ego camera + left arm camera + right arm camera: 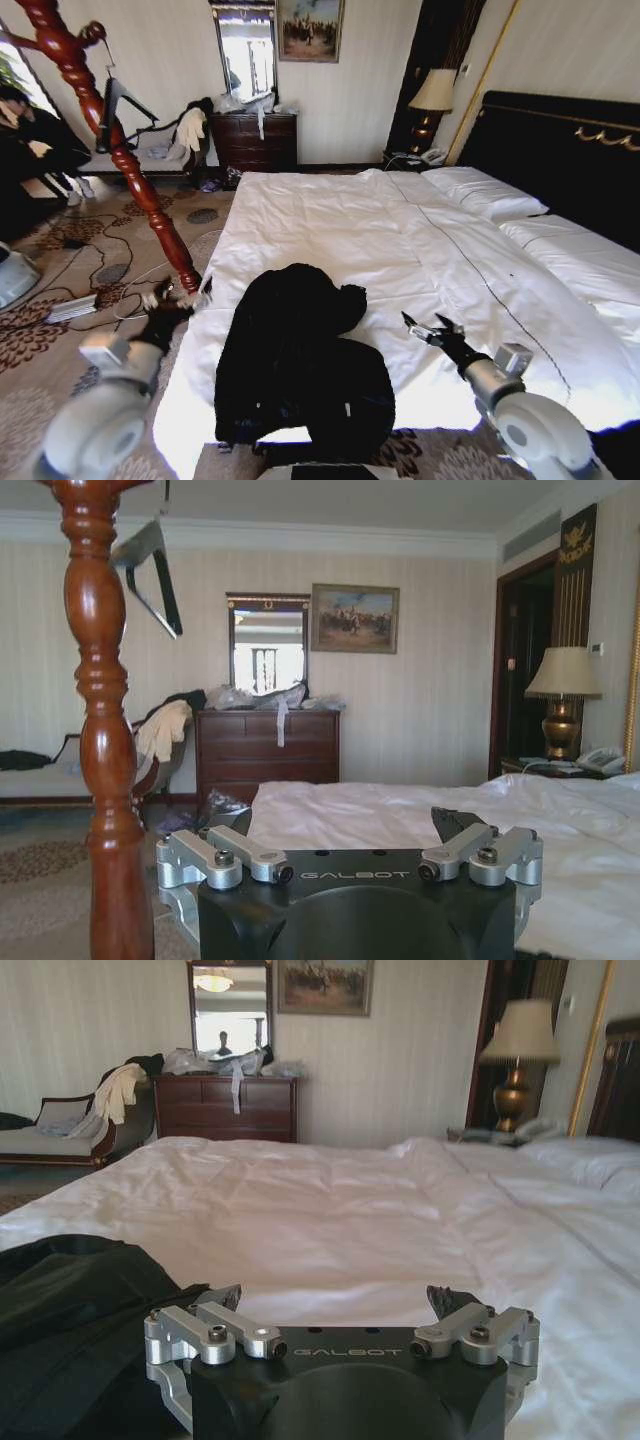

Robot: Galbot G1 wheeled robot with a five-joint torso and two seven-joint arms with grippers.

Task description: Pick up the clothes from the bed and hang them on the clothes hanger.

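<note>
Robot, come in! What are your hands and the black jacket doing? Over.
Left gripper open, empty, beside wooden stand. Right gripper open above bed. Jacket lying untouched. Hanger on stand.

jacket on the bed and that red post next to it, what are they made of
Jacket: looks like thin black synthetic fabric, limp and crumpled with a faint sheen. Post: looks like turned wood, red-brown glossy varnish, with bright highlights on its twisted curves.
</note>
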